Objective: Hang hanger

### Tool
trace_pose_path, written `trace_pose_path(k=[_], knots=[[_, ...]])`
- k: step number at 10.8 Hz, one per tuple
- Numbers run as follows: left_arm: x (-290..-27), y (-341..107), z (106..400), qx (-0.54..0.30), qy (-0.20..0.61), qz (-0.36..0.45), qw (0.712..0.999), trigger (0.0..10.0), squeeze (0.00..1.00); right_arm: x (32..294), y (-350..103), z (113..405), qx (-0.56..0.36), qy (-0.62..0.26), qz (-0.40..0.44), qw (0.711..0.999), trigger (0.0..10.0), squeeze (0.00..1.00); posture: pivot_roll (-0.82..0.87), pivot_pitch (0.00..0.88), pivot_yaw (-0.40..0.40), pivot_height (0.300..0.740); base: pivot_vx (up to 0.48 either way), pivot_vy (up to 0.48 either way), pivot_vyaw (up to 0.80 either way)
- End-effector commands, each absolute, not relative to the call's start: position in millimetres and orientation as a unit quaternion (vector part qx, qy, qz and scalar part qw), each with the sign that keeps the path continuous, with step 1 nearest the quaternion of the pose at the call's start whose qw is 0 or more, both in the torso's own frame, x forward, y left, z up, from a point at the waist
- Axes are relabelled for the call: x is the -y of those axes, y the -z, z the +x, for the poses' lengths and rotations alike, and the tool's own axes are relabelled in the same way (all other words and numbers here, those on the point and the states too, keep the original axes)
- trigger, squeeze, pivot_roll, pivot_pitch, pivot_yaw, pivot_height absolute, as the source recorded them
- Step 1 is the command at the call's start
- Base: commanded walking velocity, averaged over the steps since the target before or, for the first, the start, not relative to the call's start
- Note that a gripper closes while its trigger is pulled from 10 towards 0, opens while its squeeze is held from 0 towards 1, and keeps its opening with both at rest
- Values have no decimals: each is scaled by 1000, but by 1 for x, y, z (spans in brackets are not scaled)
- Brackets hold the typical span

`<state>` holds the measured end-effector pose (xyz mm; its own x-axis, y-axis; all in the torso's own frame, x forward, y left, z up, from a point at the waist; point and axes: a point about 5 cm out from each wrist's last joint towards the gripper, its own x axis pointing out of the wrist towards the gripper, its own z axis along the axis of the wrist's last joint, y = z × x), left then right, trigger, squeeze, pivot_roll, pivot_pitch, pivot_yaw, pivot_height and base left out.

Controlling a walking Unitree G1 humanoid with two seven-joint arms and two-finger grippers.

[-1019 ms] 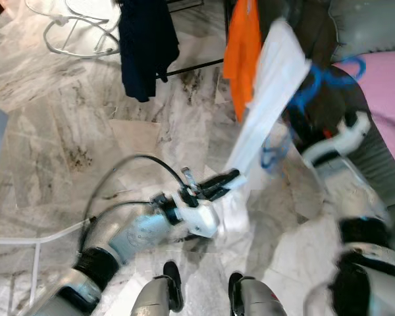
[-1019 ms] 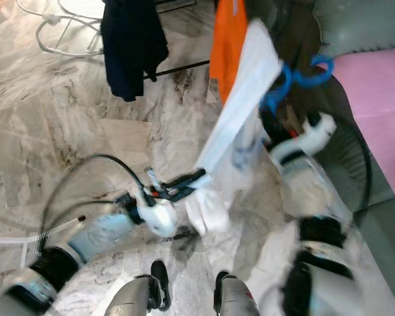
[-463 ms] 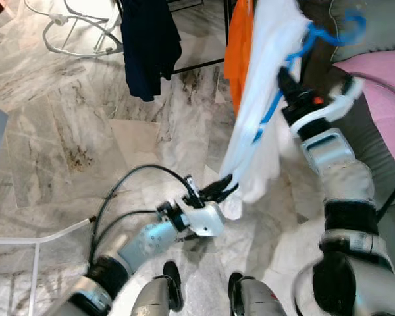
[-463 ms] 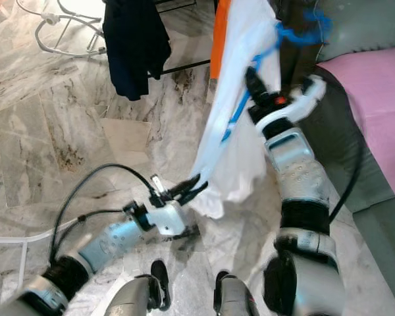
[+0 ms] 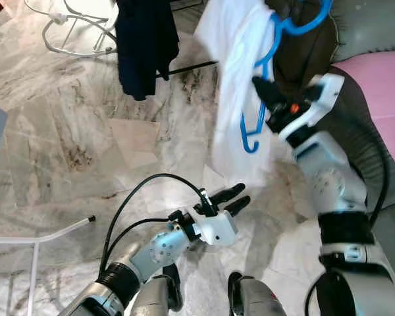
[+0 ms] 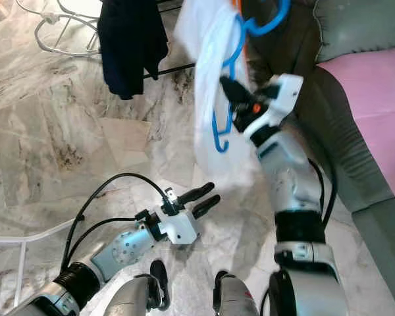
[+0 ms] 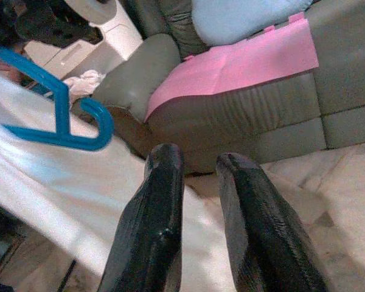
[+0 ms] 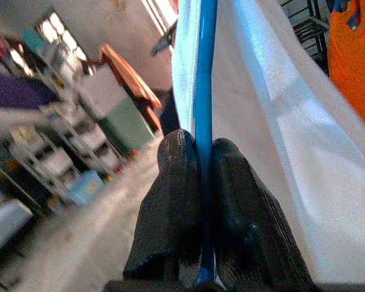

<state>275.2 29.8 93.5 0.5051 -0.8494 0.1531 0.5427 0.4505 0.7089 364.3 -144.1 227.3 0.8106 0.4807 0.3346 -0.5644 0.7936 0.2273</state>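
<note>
Blue hanger (image 8: 204, 115) pinched in right tool (image 8: 198, 182); orange garment (image 8: 353, 58) beside.

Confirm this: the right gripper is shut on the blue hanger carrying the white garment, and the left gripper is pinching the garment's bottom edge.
One part is wrong. The left gripper is open and holds nothing, apart from the white garment, as the left eye view shows. The right gripper is indeed shut on the blue hanger.

right tool (image 5: 262, 89): now raised higher, lifting the blue hanger (image 5: 286, 25) and white shirt (image 5: 236, 99)
left tool (image 5: 233, 199): has released the shirt hem, fingers now apart
</note>
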Motion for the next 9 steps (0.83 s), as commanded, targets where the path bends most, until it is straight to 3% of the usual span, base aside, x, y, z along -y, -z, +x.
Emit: trace_pose_path(k=[1,4,7,9], knots=[[-31,-83,271,233,444,310,808,10000,1000,136,-236,358,164,-308,122,929,10000,0,-131,283,58,740,0,0,0],[-54,-95,279,249,412,322,815,10000,1000,142,-189,339,112,-342,-39,932,10000,0,-125,276,52,740,0,0,0],[-94,-118,291,270,348,334,833,10000,1000,167,-153,319,93,-324,-100,936,10000,0,-127,284,55,740,0,0,0],[-110,-134,295,287,332,351,827,10000,1000,175,-138,308,79,-358,-116,923,10000,0,-119,286,57,740,0,0,0]])
